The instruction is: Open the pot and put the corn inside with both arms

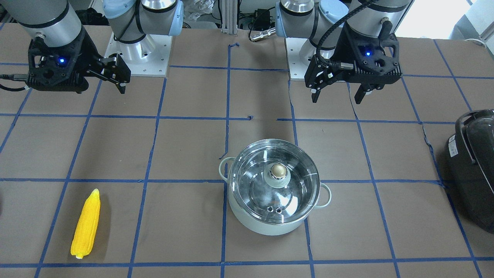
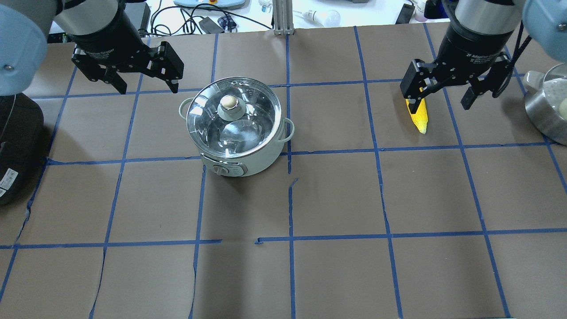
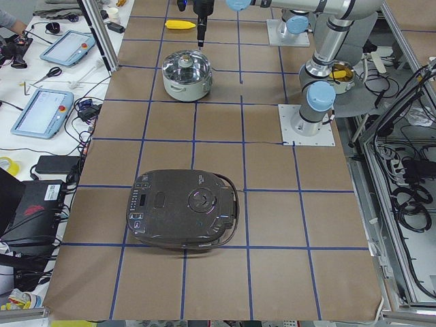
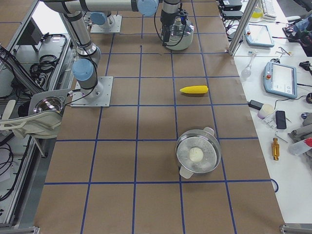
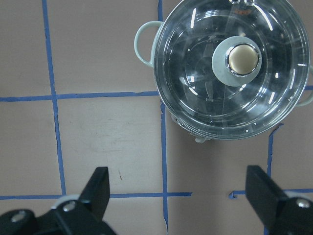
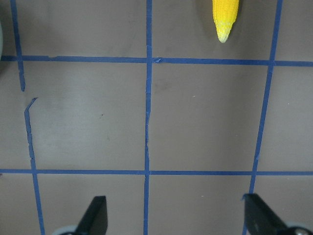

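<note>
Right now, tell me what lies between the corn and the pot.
Only bare brown table paper crossed by blue tape, between corn and pot in the front-facing view.

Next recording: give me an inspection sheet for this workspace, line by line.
Surface: table covered in brown paper with a blue tape grid, a few tears.
Job's things: pot upright, glass lid on; corn lying flat, apart from it.
Clutter: black appliance and steel bowl at opposite table ends.
Pincers: left pincer open, empty, above the table near the pot; right pincer open, empty, near the corn.
Cables: black cable along the left wrist.
Surroundings: tablets on a side bench.
</note>
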Controlling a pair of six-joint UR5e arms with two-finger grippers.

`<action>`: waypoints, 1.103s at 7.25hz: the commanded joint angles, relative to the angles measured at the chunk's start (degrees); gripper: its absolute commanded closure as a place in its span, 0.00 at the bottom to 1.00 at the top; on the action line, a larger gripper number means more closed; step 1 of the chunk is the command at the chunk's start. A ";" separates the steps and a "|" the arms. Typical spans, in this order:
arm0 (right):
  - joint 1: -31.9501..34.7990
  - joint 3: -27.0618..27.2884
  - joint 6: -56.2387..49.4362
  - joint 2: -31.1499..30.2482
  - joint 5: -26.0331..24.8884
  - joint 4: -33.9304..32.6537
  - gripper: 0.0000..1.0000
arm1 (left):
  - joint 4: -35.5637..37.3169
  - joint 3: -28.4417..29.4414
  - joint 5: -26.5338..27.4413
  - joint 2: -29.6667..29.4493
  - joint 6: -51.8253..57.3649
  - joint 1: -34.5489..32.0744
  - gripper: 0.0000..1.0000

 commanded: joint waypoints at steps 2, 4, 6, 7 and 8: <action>0.01 -0.16 -0.12 0.10 0.04 -0.08 0.00 | -0.04 -0.08 -0.02 -0.21 0.00 -0.18 0.00; -0.07 -0.69 -0.30 0.10 0.12 0.27 0.00 | 0.05 0.10 -0.11 -0.65 -0.09 -0.44 0.00; 0.01 -0.25 0.14 0.19 0.82 -0.08 0.00 | 0.05 0.01 -0.11 -0.47 -0.01 -0.44 0.00; 0.01 -0.08 0.05 0.27 0.83 0.09 0.00 | 0.14 0.18 -0.11 -0.47 0.00 -0.44 0.00; 0.01 -0.07 0.05 0.27 1.00 0.18 0.00 | 0.14 0.27 -0.11 -0.12 0.08 0.17 0.00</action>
